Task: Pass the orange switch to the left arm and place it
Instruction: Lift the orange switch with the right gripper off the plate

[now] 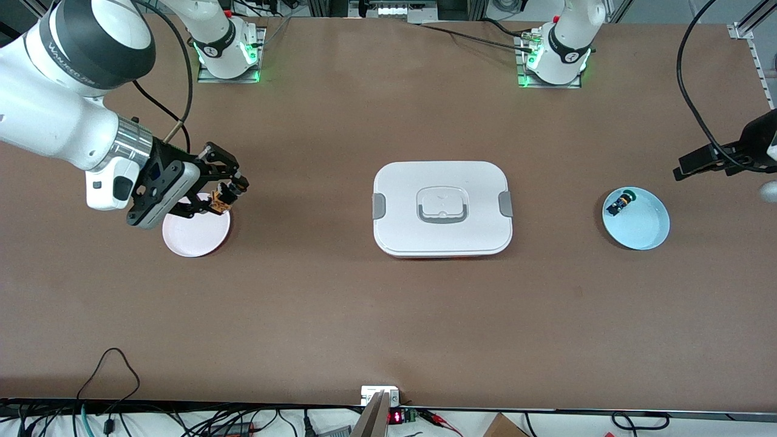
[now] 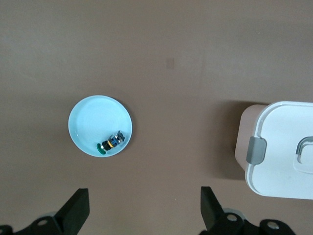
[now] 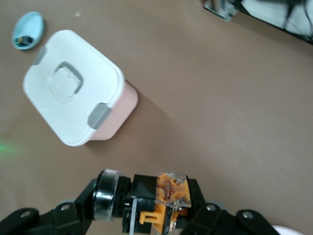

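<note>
My right gripper (image 1: 223,198) is shut on the orange switch (image 1: 220,200), holding it high above the right arm's end of the table. In the right wrist view the orange switch (image 3: 171,193) lies crosswise between the jaws of the right gripper (image 3: 161,201). The white box (image 1: 442,208) with grey latches sits at the table's middle, apart from both grippers. My left gripper (image 1: 681,168) hovers open and empty at the left arm's end; in its wrist view the left gripper (image 2: 145,198) has only bare table between its fingers.
A light blue plate (image 1: 643,227) near the left gripper holds a small switch with a green cap (image 1: 619,202). The left wrist view shows that plate (image 2: 93,120), the green-capped switch (image 2: 111,142) and a corner of the box (image 2: 283,147). Cables run along the table's front edge.
</note>
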{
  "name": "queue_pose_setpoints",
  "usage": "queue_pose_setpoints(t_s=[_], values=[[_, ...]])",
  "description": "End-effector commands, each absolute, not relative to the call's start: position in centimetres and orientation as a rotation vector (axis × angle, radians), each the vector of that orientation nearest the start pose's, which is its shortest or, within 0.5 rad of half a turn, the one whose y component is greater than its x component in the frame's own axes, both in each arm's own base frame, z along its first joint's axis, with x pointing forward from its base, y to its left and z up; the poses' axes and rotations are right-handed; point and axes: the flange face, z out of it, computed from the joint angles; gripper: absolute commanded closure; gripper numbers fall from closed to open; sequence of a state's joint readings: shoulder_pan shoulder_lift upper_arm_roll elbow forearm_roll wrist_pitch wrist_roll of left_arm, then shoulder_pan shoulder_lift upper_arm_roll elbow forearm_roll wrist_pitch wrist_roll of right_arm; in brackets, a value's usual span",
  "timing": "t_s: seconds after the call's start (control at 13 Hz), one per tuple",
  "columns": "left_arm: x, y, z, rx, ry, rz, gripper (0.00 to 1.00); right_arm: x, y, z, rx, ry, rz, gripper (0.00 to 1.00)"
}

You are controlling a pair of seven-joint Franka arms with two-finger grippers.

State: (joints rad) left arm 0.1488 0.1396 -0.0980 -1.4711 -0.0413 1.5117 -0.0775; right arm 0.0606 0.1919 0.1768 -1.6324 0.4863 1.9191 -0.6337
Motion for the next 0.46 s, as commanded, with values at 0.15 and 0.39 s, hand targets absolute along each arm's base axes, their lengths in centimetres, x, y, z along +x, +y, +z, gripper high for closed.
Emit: queue_pose_setpoints(t_s=[0.15, 0.39], values=[[58.4, 4.2, 58.3, -3.518, -0.317, 0.322, 0.0, 61.0, 19.5, 52.5, -2.126, -1.105, -0.454, 0.8], [59.6, 4.5, 55.2, -3.732, -0.411, 0.549, 0.0, 60.6, 22.1, 51.7, -1.909, -1.236, -0.553, 0.81]])
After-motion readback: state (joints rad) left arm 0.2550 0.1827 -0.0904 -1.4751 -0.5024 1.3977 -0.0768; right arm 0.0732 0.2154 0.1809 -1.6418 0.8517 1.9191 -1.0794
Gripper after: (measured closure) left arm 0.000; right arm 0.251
